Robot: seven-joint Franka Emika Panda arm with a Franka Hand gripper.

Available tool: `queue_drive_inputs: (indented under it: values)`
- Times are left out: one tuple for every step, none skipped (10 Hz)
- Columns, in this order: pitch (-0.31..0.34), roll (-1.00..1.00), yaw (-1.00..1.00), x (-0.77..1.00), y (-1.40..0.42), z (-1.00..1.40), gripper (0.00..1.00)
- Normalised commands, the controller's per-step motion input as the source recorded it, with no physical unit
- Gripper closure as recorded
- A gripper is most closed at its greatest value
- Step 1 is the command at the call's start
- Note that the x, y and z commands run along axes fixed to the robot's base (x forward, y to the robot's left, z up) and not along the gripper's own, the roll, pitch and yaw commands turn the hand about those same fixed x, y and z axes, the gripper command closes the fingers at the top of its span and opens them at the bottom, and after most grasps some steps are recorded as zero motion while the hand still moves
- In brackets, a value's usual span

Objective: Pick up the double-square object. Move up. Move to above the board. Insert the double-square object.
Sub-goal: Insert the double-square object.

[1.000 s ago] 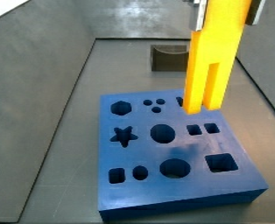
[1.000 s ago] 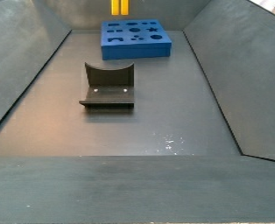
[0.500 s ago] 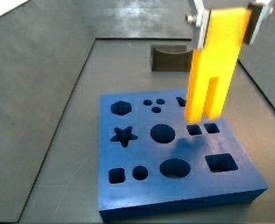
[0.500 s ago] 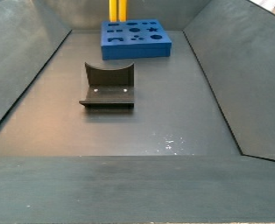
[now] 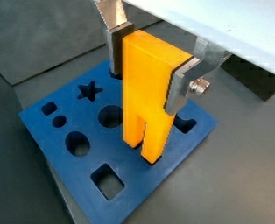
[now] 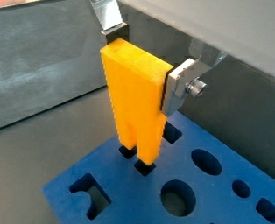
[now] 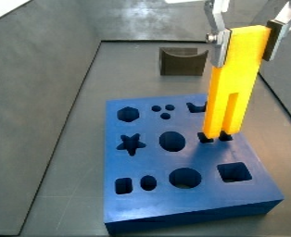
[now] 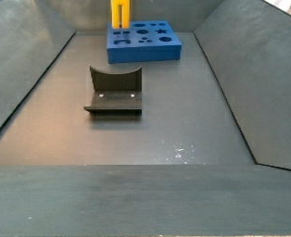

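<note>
The double-square object [image 7: 231, 83] is a tall yellow-orange piece standing upright. Its two prong tips hang just above the pair of small square holes of the blue board [image 7: 210, 208]. My gripper [image 7: 247, 39] is shut on its upper end, a silver finger [image 7: 216, 39] on each side. Both wrist views show the gripper [image 5: 151, 68] [image 6: 148, 59] clamping the piece [image 5: 148, 96] [image 6: 134, 101] over the board [image 5: 140, 184] [image 6: 128, 179]. From the far side view only the piece [image 8: 120, 13] and the board [image 8: 143, 42] show, the gripper being cut off by the frame edge.
The dark fixture [image 8: 113, 93] stands on the grey floor apart from the board, also visible behind it [image 7: 182, 61]. Sloping grey walls enclose the floor on both sides. The board carries star, hexagon, circle and square holes around the piece.
The gripper has come straight down with the double-square object. Its prong tips went from hanging higher above the board to just above the two small square holes.
</note>
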Motion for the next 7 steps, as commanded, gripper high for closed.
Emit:
queue_drive_inputs:
  values:
    - [0.0, 0.04, 0.0, 0.17, 0.0, -0.19, 1.0]
    - [0.049, 0.16, 0.0, 0.19, 0.0, -0.43, 1.0]
    - [0.0, 0.09, 0.0, 0.11, 0.0, -0.18, 1.0]
    - [0.013, 0.0, 0.0, 0.0, 0.0, -0.01, 1.0]
    - [0.05, 0.01, 0.0, -0.11, 0.0, -0.07, 1.0]
    - [0.054, 0.03, 0.0, -0.31, 0.07, -0.11, 1.0]
    - [0.047, 0.01, 0.0, -0.37, 0.09, -0.08, 1.0]
